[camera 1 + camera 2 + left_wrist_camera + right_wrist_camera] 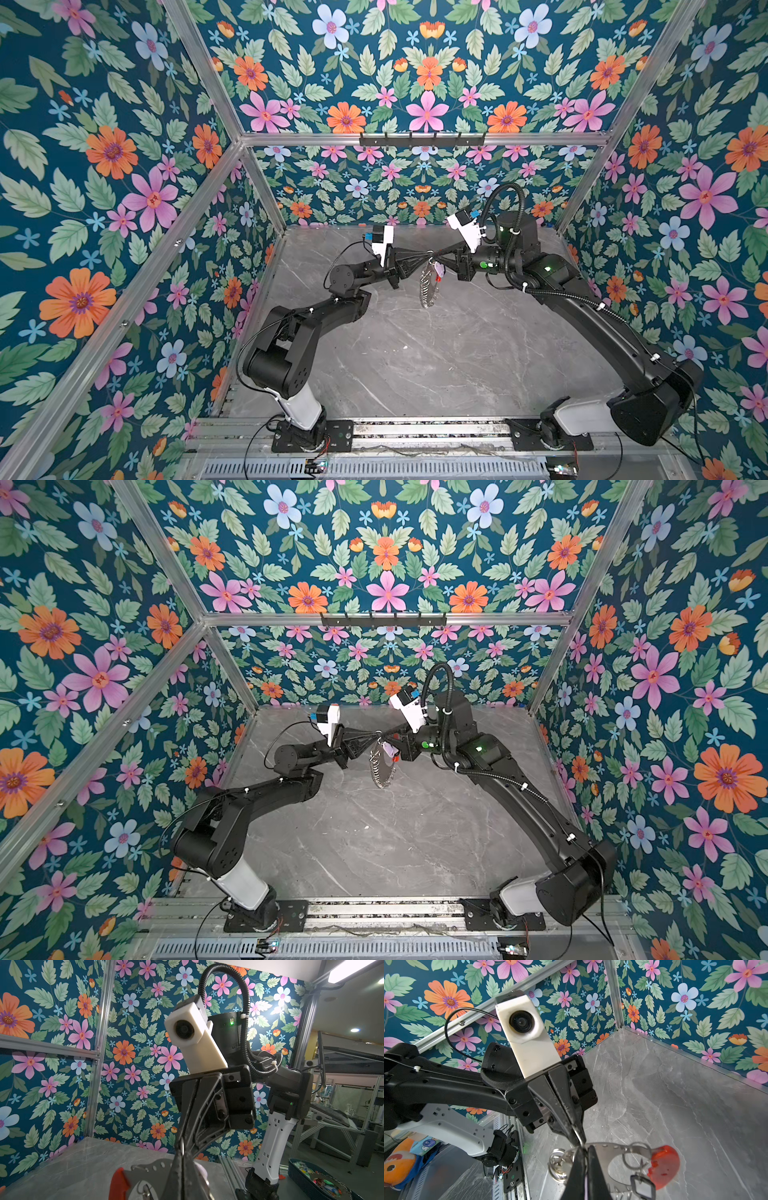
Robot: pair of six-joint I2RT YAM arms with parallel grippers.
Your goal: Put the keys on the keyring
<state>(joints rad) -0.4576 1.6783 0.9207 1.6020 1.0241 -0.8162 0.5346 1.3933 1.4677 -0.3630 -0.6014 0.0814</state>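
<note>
Both claws pinched shut, tip to tip, mid-air toward the table's 12 o'clock. Left gripper holds the keyring by its top; right gripper is on the band or the lilac key's ring, can't tell which. Loop dangles at 6. I'd lock left rigid and thread right slowly.

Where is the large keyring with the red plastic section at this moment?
In both top views the large red-and-silver keyring hangs over the far middle of the grey marble table, just below where the left gripper and the right gripper meet.
</note>
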